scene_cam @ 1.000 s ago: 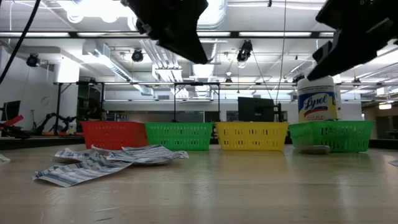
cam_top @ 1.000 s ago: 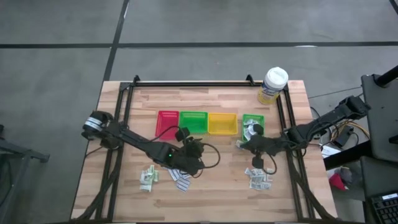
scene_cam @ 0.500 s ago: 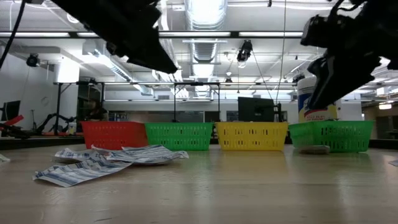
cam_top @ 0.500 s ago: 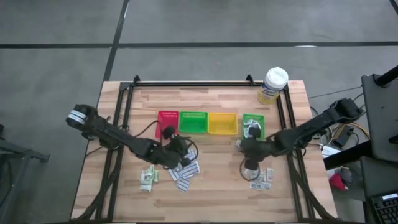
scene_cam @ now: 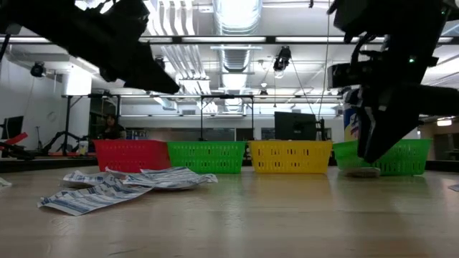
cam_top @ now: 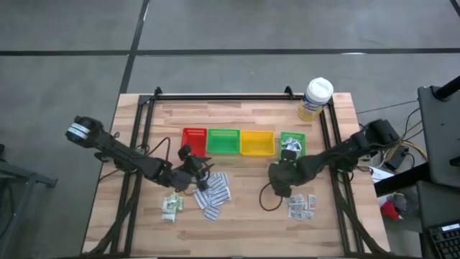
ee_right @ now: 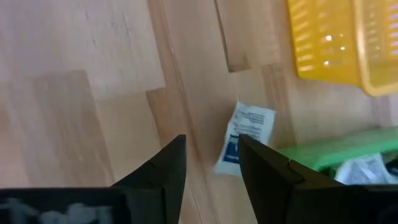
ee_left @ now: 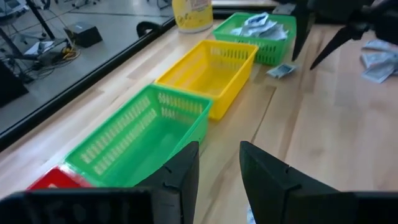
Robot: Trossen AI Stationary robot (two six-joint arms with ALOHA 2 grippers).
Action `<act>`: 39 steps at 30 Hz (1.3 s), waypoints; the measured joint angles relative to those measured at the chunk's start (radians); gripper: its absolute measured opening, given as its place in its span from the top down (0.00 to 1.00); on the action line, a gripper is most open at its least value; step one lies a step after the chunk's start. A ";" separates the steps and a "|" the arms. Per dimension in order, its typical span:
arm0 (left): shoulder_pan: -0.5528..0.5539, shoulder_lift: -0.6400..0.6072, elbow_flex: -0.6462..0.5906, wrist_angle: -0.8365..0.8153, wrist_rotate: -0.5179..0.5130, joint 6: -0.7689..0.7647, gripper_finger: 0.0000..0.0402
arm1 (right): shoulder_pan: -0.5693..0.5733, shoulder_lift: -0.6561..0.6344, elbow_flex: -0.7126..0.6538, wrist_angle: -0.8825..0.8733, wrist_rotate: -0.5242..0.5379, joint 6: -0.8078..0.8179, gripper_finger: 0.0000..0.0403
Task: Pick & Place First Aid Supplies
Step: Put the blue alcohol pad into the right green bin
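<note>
Sorting partly done: rightmost green tray (cam_top: 302,138) holds several packets (cam_top: 291,146); red, green, yellow trays look empty. Strip pile (cam_top: 212,194) near left, sachets (cam_top: 301,205) near right remain on counter (cam_top: 244,216). Right claw (cam_top: 277,175) released, empty, over stray packet (ee_right: 245,137). Left claw (cam_top: 188,167) parted, empty.

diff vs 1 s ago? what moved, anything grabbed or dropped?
Both arms shifted. The left gripper pulled back toward its own side, from beyond the white strips to their left edge, empty. The right gripper moved down in front of the small green tray, jaws now open, nothing between them. One packet lies on the wood by that tray. Trays, tub and packet piles unchanged.
</note>
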 joint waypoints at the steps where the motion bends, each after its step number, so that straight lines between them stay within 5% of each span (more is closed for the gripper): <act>1: 0.000 -0.001 -0.009 0.012 -0.002 0.000 0.70 | -0.003 0.003 0.002 0.005 -0.002 0.000 0.65; 26: -0.001 -0.003 -0.065 0.045 -0.002 -0.002 0.70 | -0.110 0.121 0.013 0.018 -0.090 0.007 0.68; 39: -0.001 -0.003 -0.093 0.106 -0.002 -0.002 0.70 | -0.111 0.098 0.009 0.011 -0.081 0.006 0.97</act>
